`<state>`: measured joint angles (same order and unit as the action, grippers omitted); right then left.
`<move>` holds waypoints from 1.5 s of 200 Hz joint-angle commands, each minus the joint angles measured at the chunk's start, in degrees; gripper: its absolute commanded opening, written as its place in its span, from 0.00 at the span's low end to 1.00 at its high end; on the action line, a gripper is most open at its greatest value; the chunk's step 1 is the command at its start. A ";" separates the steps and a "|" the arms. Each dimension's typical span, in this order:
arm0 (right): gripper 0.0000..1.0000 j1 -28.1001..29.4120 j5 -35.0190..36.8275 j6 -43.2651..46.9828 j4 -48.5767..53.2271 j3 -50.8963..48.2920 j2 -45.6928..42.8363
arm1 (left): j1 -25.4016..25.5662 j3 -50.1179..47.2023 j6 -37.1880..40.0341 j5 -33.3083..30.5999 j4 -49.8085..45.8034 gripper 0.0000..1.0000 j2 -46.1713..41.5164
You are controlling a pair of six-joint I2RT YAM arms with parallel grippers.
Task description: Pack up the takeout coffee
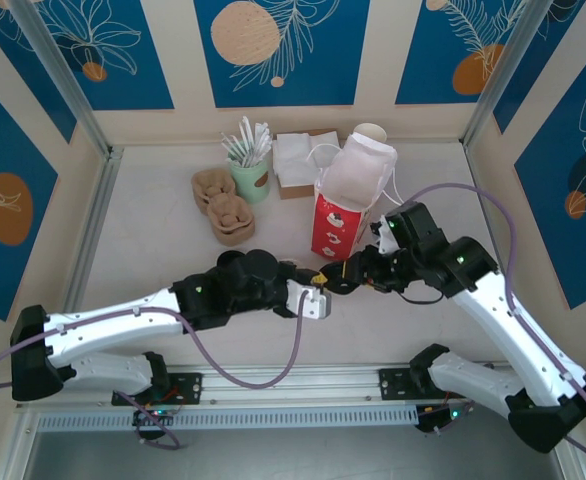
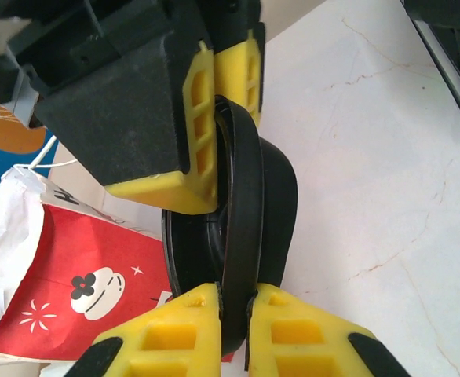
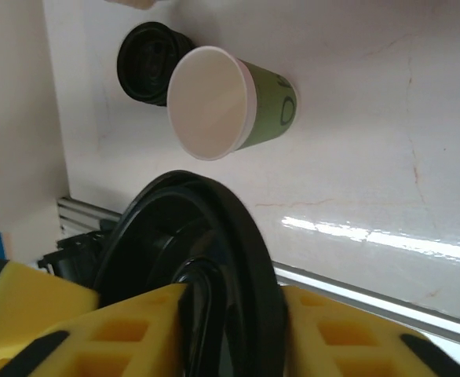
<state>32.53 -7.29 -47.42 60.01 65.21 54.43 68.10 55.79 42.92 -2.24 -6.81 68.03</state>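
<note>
Starting at the left gripper [image 2: 234, 314]: its chunky yellow ribbed fingers [image 2: 175, 334] are squeezed together on the thin rim of a glossy round black plastic lid [image 2: 265, 196], which is held on edge. The right gripper [image 3: 230, 334] has the same lid from the opposite side, with yellow fingers flanking it. I honestly can't tell whether those are pinching it or just sitting loose.

Both meet over the middle of the tabletop [image 2: 371, 157], a pale, veined, marble-look slab. They're just in front of the red paper bag [image 1: 338, 225], whose crumpled white mouth is open.

The olive-green paper cup [image 3: 214, 102] is lidless and smooth white inside. It sits on the tabletop toward the near edge, right next to a black round disc [image 3: 145, 63].

Back toward the far edge there's a mint cup [image 1: 251, 178] of white sticks and some brown moulded pulp trays [image 1: 228, 212].
</note>
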 commanded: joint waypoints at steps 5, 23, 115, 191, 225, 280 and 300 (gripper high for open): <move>0.43 -0.25 -3.54 -1.36 -2.12 -0.99 -2.26 | -1.59 1.89 -6.33 -1.17 1.41 0.08 0.15; 0.46 -0.95 -2.91 -1.06 -1.19 -0.71 -2.49 | -2.55 1.86 -8.78 -0.24 1.11 0.08 -0.25; 0.56 -2.48 -2.89 4.01 -3.38 -3.08 -9.69 | -12.74 2.28 -26.17 9.40 -6.46 0.06 -3.81; 0.55 -1.95 -7.32 -1.11 -15.93 -16.33 -17.06 | -22.17 2.41 -47.43 20.20 -11.55 0.04 -5.67; 0.55 -0.77 -8.86 -5.44 -23.58 -22.25 -17.21 | -24.33 3.23 -55.51 24.53 -14.14 0.04 -5.28; 0.55 0.93 -9.09 -12.82 -36.82 -29.42 -16.75 | -29.07 2.10 -66.76 30.19 -15.45 0.04 -4.91; 0.55 2.93 -6.32 -13.01 -38.47 -29.23 -15.49 | -31.32 0.85 -70.07 33.27 -14.81 0.03 -4.11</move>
<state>33.56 -14.37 -57.63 28.03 36.14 38.15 39.27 57.06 -20.51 25.32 -21.58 62.89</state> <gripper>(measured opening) 0.553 0.043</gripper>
